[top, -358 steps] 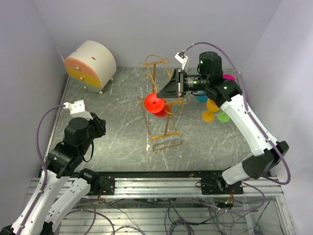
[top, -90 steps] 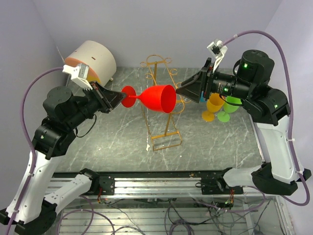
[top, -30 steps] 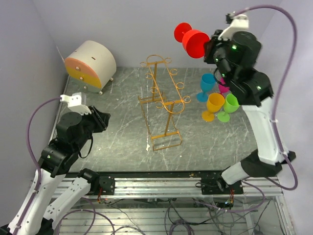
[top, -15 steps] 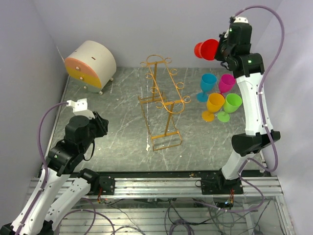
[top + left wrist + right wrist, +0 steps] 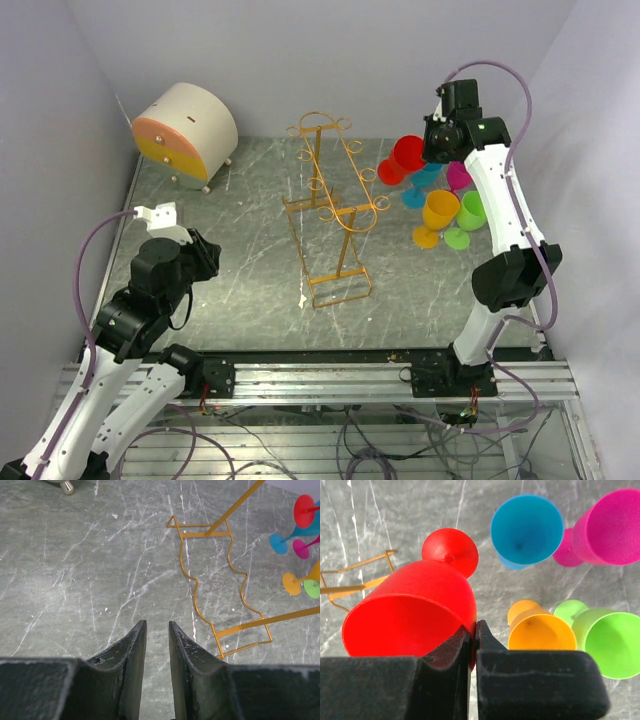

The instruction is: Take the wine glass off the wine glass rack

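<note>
Claws | right claw (image 5: 473,628) pinches red wine glass (image 5: 410,597) rim, blue glass (image 5: 526,529) just beside | left claw (image 5: 156,626) half-open, empty

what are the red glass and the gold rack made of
The red wine glass looks like opaque moulded plastic: uniform colour, soft sheen. The golden-orange wire rack looks like thin bent metal wire, probably painted, judging by its curled loops.

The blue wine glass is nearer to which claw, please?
Right. The right claw, holding the red glass, is close by the blue glass; the left claw is far across the table.
</note>
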Available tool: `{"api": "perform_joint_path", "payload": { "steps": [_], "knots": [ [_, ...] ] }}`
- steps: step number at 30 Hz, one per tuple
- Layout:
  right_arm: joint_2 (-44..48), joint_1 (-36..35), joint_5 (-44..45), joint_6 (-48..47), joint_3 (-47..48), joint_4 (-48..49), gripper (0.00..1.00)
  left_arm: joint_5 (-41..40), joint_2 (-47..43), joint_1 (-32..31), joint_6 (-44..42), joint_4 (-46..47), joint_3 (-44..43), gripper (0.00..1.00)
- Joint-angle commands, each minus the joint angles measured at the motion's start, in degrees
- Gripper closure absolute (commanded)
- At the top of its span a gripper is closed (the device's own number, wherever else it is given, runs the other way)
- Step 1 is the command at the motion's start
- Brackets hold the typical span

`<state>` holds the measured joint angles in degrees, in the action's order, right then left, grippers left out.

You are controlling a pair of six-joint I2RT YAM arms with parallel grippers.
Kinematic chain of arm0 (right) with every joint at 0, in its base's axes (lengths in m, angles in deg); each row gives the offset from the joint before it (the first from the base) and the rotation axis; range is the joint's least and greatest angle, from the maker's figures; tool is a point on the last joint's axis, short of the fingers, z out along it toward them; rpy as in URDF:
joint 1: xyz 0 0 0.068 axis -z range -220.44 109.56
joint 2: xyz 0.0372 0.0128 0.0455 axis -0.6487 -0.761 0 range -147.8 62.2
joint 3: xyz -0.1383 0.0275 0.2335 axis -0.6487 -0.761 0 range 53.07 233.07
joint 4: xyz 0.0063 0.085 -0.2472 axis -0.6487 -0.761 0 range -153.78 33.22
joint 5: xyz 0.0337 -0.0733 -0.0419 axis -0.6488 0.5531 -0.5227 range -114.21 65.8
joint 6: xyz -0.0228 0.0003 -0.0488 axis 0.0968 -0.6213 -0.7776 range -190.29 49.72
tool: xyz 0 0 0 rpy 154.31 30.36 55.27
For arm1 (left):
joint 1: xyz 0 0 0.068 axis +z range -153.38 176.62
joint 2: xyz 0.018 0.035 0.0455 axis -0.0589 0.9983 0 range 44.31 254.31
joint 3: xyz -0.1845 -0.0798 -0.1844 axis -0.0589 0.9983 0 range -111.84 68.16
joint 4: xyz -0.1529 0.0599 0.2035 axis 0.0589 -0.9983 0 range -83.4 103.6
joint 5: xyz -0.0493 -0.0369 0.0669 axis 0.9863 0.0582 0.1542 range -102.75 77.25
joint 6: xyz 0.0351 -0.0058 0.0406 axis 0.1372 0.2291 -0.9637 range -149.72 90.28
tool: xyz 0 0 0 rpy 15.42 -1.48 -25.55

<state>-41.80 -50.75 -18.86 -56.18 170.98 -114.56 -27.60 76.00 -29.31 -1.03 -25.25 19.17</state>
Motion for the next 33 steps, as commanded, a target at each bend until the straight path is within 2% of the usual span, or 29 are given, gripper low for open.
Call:
{"api": "perform_joint_path", "payload": {
  "steps": [1,10,26,28,33],
  "knots": [
    [-1.63,0.59,-4.44,-0.87,-2.33,-1.27,1.00,-1.32,-0.48,0.15,-0.72,1.67,0.30,0.65],
    [-3.60,0.49,-1.59,-1.35,-8.12,-0.74,1.00,-0.62,-0.22,0.10,-0.60,1.63,0.43,0.65],
    [-11.38,0.59,4.84,-0.66,-3.25,-3.08,0.97,-0.55,-0.76,0.10,-0.65,1.41,0.48,0.65],
    [-11.39,0.63,5.59,-0.54,-2.64,-3.31,0.93,-0.53,-0.83,0.13,-0.58,1.41,0.56,0.65],
    [-13.14,0.77,7.62,0.19,-1.11,-4.11,0.77,-0.60,-0.71,0.09,-0.72,1.50,0.48,0.65]
  ]
}}
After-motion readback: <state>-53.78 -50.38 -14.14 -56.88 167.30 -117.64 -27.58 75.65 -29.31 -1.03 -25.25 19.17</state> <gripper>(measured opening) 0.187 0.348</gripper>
